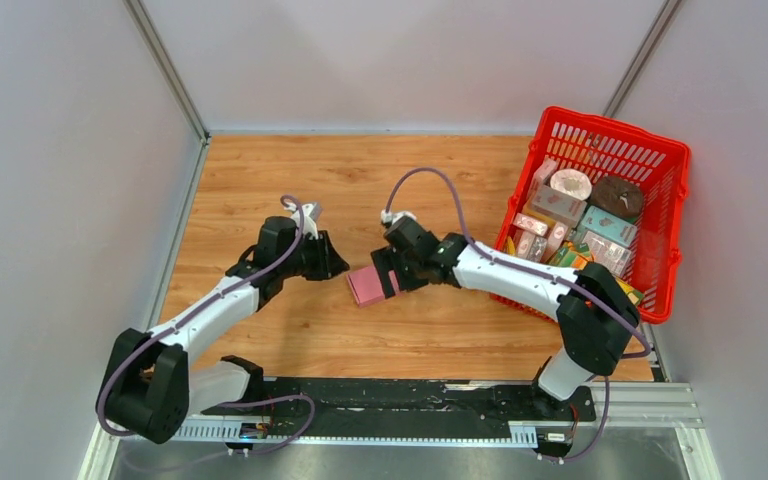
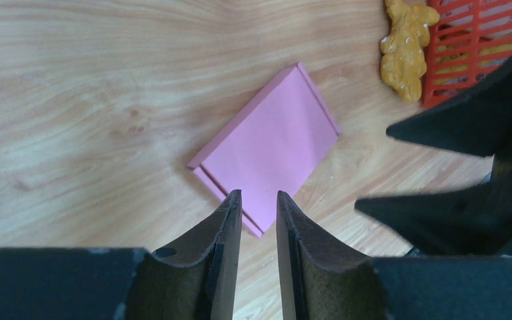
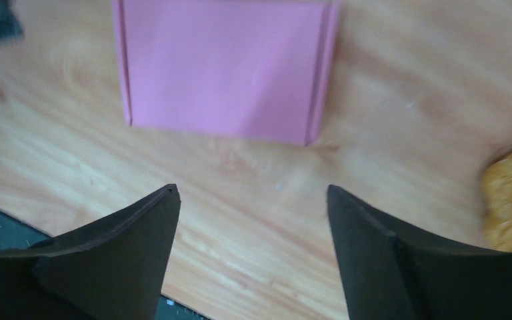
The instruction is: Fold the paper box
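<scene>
The paper box (image 1: 365,287) is a flat pink folded block lying on the wooden table between my two grippers. In the left wrist view the box (image 2: 267,147) lies diagonally just beyond my left gripper (image 2: 259,193), whose fingers stand a narrow gap apart with nothing between them. In the right wrist view the box (image 3: 223,67) lies flat ahead of my right gripper (image 3: 252,190), which is wide open and empty above the bare wood. From above, the left gripper (image 1: 338,267) is just left of the box and the right gripper (image 1: 388,278) is over its right edge.
A red mesh basket (image 1: 660,160) full of printed cartons stands at the right edge of the table and also shows in the left wrist view (image 2: 480,40). A yellow lumpy object (image 2: 405,47) lies beside it. Grey walls close in the table on the left, back and right.
</scene>
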